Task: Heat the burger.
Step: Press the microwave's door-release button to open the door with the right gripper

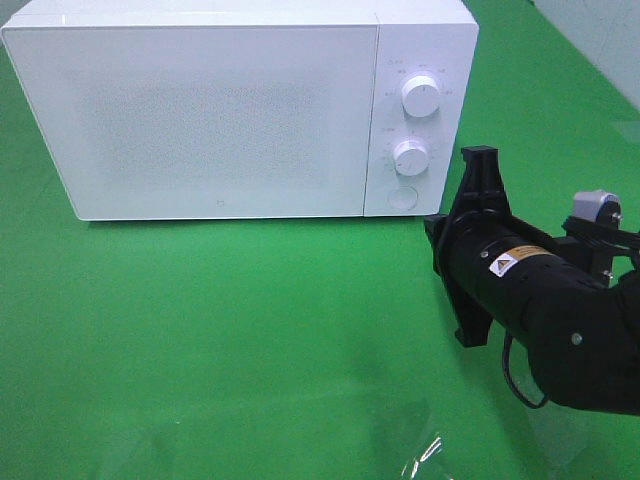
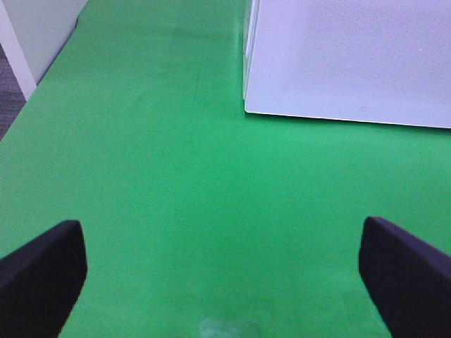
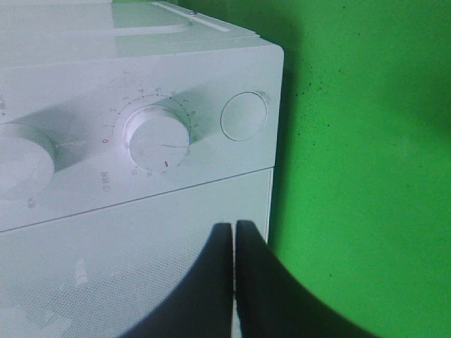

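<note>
Green cloth (image 1: 250,330) covers the whole table, and a white microwave (image 1: 200,110) stands at the back of it.

The right claw (image 3: 233,232) has its two dark fingers pressed flat together with nothing between them. Their tips sit in front of the microwave's lower right corner, by the seam where the door (image 3: 106,274) meets the control panel. Whether they touch the front I cannot tell from the wrist view. Just beyond the tips are the lower dial (image 3: 156,136) and a round button (image 3: 244,115). The upper dial (image 3: 21,165) is cut off at the edge of that picture. From the high camera the fingers show at the front of the right arm (image 1: 540,290), which reaches in beside the panel.

The left claw (image 2: 222,274) is spread wide above bare cloth, with only its two finger ends (image 2: 39,274) showing at the corners. The microwave's near corner lies well ahead of it. The high camera does not catch this claw.

The door is shut and its frosted front lets nothing through. The burger shows in none of the views, so I cannot tell where it is. A pale shiny patch (image 1: 425,455) lies on the cloth near the front edge, possibly just glare.
</note>
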Controlling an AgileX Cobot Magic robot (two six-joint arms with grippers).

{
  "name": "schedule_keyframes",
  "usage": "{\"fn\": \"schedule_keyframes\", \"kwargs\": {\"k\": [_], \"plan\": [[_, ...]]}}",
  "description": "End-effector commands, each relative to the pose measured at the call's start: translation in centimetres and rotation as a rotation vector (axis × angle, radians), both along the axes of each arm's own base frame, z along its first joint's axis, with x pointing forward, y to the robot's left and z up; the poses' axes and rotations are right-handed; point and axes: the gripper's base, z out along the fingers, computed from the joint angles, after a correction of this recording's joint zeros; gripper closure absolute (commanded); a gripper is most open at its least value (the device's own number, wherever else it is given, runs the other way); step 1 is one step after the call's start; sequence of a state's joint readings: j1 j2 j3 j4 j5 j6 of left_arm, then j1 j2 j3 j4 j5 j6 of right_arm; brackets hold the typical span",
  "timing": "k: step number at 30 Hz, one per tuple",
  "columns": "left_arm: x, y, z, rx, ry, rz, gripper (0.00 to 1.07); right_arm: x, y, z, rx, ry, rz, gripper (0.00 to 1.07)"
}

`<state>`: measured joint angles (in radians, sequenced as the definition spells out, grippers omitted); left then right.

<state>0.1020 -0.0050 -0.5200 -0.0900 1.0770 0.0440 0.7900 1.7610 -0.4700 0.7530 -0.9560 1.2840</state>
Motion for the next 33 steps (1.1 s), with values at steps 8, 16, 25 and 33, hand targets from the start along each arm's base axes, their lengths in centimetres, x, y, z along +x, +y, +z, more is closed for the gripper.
{"fn": "schedule_keyframes", "kwargs": {"k": [8, 16, 25, 33], "plan": [[-0.2, -0.1, 0.0, -0.007, -0.021, 0.001, 0.1, 2.5, 0.7, -1.7, 0.007, 0.054, -0.001, 1.07], [-0.2, -0.1, 0.0, -0.007, -0.021, 0.001, 0.1, 5.3, 0.7, -2.7, 0.011, 0.068, -0.013, 1.07], [-0.2, -0.1, 0.0, -0.007, -0.021, 0.001, 0.1, 7.8, 0.4, -3.6, 0.007, 0.068, -0.033, 1.07], [-0.2, -0.1, 0.0, -0.007, -0.021, 0.001, 0.1, 9.4, 0.3, -4.3, 0.014, 0.069, -0.056, 1.07]]}}
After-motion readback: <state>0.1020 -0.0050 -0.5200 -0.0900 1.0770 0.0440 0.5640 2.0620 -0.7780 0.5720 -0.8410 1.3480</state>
